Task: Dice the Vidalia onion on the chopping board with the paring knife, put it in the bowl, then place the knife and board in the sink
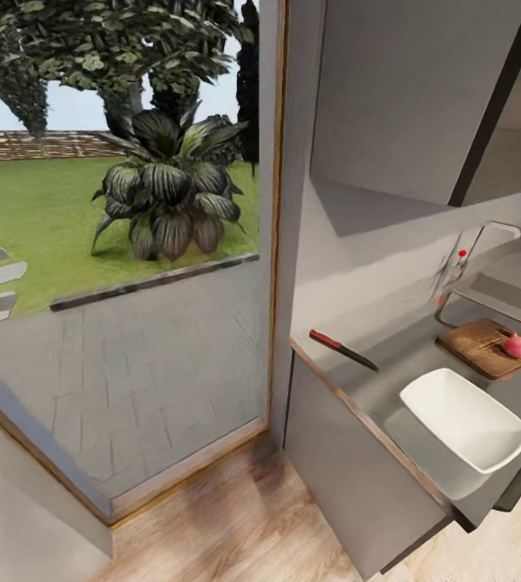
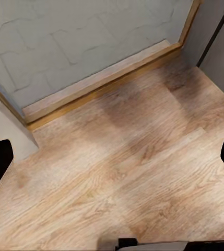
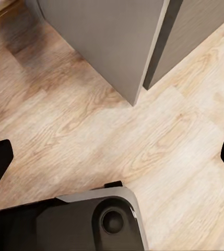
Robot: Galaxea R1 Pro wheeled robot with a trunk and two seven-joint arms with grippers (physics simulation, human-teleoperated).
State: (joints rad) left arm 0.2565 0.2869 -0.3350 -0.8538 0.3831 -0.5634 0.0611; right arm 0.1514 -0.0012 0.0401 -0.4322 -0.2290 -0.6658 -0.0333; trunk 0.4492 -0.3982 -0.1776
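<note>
In the head view the grey countertop point(image 1: 398, 364) runs along the right. The paring knife point(image 1: 343, 350) lies near its left end, red-brown handle toward the wall. The brown chopping board point(image 1: 475, 339) sits beside the sink point(image 1: 507, 293), with the pinkish Vidalia onion point(image 1: 518, 345) resting on it. The white bowl point(image 1: 464, 418) stands at the counter's front edge. My left gripper point(image 2: 112, 162) hangs open over wooden floor by a door sill. Over floor near a grey cabinet corner, my right gripper point(image 3: 112, 162) is open too. Both hold nothing.
A chrome tap point(image 1: 469, 249) with a red dot rises behind the sink. A tall glass pane point(image 1: 131, 307) at left looks onto a paved patio and garden. Grey wall cupboards point(image 1: 422, 89) hang above the counter. My dark base point(image 3: 85, 222) sits on the wooden floor point(image 1: 236, 533).
</note>
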